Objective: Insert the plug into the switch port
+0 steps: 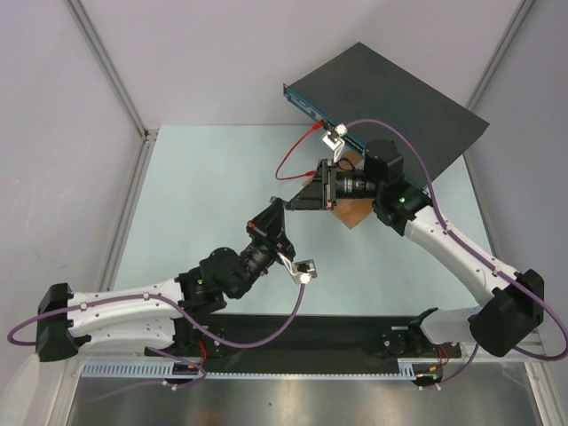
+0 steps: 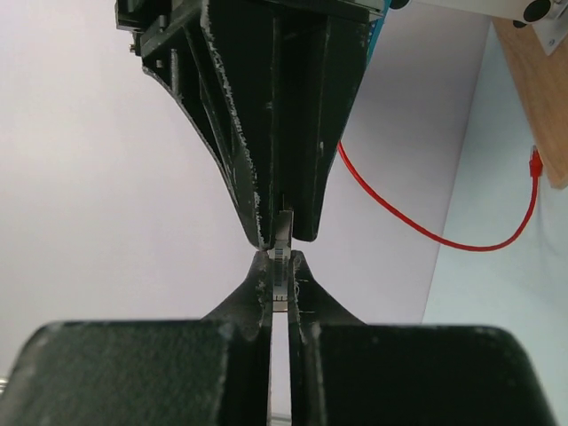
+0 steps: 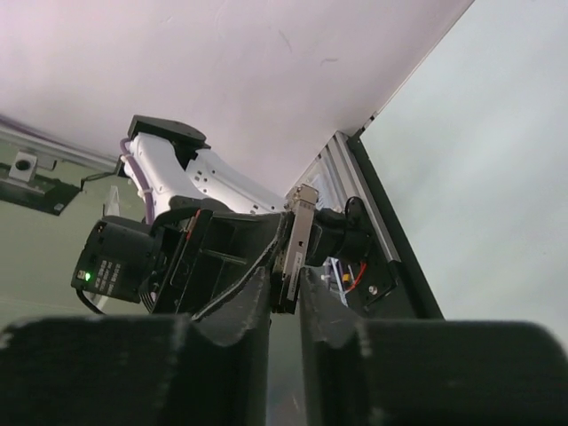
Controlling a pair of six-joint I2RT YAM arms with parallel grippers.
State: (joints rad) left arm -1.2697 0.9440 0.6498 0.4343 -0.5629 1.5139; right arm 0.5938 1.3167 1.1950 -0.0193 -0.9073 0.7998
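My left pincer (image 2: 281, 277) is clamped on the plug (image 2: 280, 251), a small silvery piece. My right pincer (image 3: 286, 291) meets it tip to tip, its fingers pressed on the same plug from the other end. My left arm (image 1: 133, 306) stretches from the near left corner to mid-table, wrist angled up and to the right. My right arm (image 1: 453, 244) runs from the near right corner, wrist turned left over the wooden board (image 1: 355, 215). The switch (image 1: 390, 98) lies far right, set at an angle. Its blue port edge (image 1: 311, 105) faces near-left, apart from the plug. My right wrist crosses in front of that edge. A red cable (image 1: 282, 160) loops on the table (image 1: 204, 195) between pincers and ports, its far end hidden.
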